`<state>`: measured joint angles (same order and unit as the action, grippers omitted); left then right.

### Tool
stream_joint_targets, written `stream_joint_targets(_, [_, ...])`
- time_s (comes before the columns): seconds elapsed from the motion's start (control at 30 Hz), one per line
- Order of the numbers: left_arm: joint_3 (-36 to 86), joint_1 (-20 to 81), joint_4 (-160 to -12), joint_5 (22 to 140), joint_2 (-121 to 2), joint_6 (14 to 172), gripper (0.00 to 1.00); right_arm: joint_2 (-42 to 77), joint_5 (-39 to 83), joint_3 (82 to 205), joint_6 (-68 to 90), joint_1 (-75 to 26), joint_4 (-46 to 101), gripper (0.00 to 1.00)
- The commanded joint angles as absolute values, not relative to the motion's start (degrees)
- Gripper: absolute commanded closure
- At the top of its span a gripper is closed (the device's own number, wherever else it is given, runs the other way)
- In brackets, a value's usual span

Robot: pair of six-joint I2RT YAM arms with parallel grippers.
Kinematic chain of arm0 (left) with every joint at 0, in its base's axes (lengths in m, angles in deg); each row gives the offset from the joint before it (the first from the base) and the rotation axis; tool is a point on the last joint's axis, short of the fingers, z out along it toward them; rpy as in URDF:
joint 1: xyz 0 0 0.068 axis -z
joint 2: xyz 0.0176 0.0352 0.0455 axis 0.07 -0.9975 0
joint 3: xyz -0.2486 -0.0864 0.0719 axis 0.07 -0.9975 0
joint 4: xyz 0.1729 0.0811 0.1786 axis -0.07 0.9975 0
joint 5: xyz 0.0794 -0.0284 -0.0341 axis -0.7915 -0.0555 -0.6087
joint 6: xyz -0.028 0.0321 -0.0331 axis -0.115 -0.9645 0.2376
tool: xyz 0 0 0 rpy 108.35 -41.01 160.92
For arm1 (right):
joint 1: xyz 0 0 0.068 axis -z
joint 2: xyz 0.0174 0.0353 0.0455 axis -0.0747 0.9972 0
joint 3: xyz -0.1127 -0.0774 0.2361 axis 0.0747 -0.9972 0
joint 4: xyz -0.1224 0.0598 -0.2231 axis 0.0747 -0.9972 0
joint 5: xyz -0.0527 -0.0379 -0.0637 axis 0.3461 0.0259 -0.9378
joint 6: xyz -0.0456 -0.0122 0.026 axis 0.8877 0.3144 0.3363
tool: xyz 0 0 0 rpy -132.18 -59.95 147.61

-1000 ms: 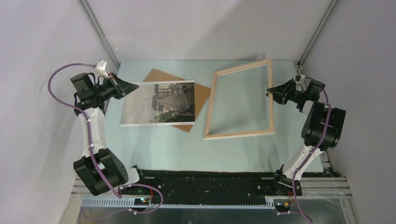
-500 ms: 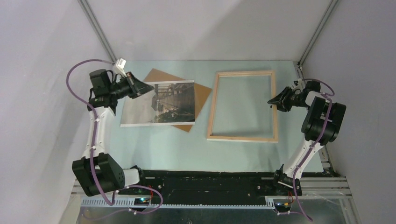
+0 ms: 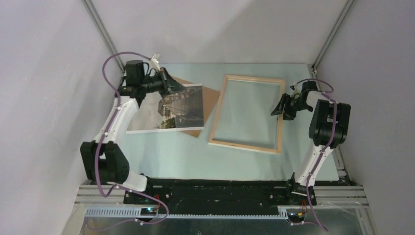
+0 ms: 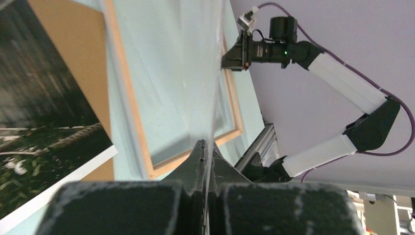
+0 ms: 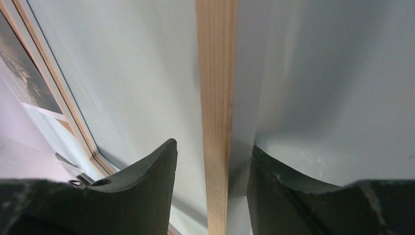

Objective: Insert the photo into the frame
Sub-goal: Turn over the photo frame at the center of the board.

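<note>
The photo (image 3: 171,115) lies flat on a brown backing board (image 3: 211,98) at the left of the table, also seen in the left wrist view as the photo (image 4: 44,107). My left gripper (image 3: 173,88) hovers over its far edge. That left gripper (image 4: 206,144) is shut on a thin clear sheet (image 4: 211,88), seen edge-on. The frame (image 3: 218,108) lies flat at the centre right, bare-wood side up and slightly turned. My right gripper (image 3: 281,108) stands open at the frame's right rail (image 5: 215,73), which passes between the spread fingers of the right gripper (image 5: 213,147).
Grey walls close in the pale green table on three sides, with metal corner posts (image 3: 103,34) at the back. The black base rail (image 3: 220,193) runs along the near edge. The left arm's purple cable (image 3: 110,63) loops near the left wall.
The frame, tipped up in the right gripper a second ago, now lies flat and has slid left. The right jaws have opened. The left arm swung right with the clear sheet.
</note>
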<state>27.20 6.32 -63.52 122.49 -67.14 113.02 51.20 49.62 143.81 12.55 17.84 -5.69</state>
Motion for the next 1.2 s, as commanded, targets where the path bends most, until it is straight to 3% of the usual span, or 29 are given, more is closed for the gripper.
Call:
stream_joint_targets(0.0, [31.21, 10.27, -65.71, 122.88, -70.78, 115.65, 1.0, 52.72, 44.48, 147.58, 14.31, 15.62, -6.88, 0.43])
stream_joint_targets(0.5, [43.95, 22.52, -72.88, 125.78, -88.32, 122.93, 1.0, 52.98, 33.77, 154.26, 18.91, 15.99, -10.87, 0.29])
stream_joint_targets(0.67, [46.45, 25.1, -82.4, 127.42, -93.31, 131.59, 1.0, 51.53, 35.14, 154.19, 19.63, 18.28, -10.95, 0.29])
stream_joint_targets(1.17, [55.75, 30.53, -90.73, 128.76, -108.52, 140.55, 1.0, 46.88, 41.85, 148.92, 19.91, 25.95, -11.12, 0.32])
